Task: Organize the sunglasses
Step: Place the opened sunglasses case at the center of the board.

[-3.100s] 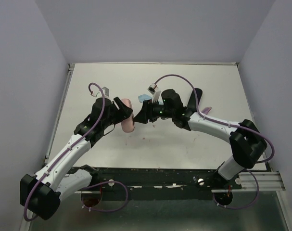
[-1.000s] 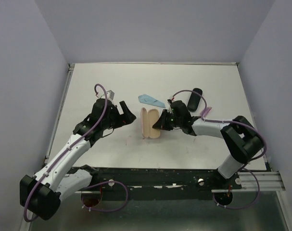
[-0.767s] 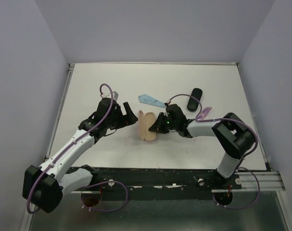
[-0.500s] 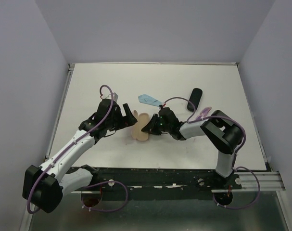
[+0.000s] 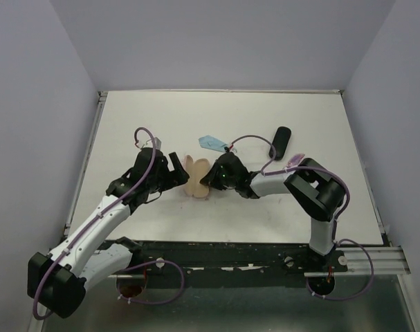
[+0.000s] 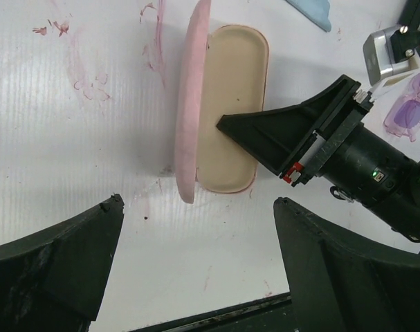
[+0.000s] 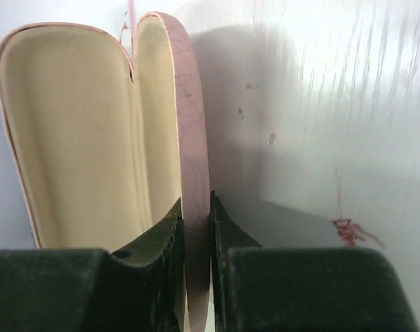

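Black, my right fingers (image 7: 92,290), on the pink oblong case (image 7: 194,138): fine crackle lines outside, cream lining inside. The white table (image 6: 78,159), reddish-pink smears across it. Then pale purple translucent plastic glasses (image 6: 407,111), light blue cloth (image 5: 211,142), black oblong case (image 5: 281,142).

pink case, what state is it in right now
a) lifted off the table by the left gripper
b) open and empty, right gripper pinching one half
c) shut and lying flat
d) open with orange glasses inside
b: the pink case lies open showing only bare cream lining, with the right gripper closed on the rim of one half; the left gripper stands open, clear of it.
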Controlling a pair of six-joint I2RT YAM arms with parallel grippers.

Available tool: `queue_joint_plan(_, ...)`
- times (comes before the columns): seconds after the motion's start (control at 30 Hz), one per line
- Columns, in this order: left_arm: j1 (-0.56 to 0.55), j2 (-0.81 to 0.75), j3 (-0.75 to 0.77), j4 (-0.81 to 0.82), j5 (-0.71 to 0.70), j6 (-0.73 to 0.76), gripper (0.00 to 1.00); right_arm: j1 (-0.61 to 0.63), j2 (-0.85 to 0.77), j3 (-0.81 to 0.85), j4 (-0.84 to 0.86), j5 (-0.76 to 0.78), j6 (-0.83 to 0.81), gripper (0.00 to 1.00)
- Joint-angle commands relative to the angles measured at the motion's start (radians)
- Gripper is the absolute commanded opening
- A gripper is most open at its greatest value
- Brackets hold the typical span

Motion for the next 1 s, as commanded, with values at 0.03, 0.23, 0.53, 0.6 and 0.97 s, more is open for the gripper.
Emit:
queue_joint_plan(0.03,-0.004,-0.040,-0.023,-0.025,-0.048,0.005,0.99,0.003,-0.028,0.134,-0.338,0.100,-0.300,0.20)
queue_joint_plan(0.23,-0.004,-0.086,-0.049,-0.019,-0.048,0.005,0.99,-0.011,0.026,0.323,-0.577,-0.042,-0.794,0.14)
queue_joint_plan(0.53,-0.002,-0.204,-0.135,0.001,-0.042,0.003,0.99,-0.032,0.051,0.469,-0.814,-0.277,-1.552,0.18)
queue_joint_plan(0.6,-0.002,-0.221,-0.155,0.015,-0.033,-0.003,0.99,-0.043,0.080,0.518,-0.849,-0.288,-1.601,0.19)
queue_joint_plan(0.97,-0.002,-0.230,-0.170,0.001,-0.042,-0.017,0.99,-0.068,0.242,0.719,-0.952,-0.365,-1.624,0.55)
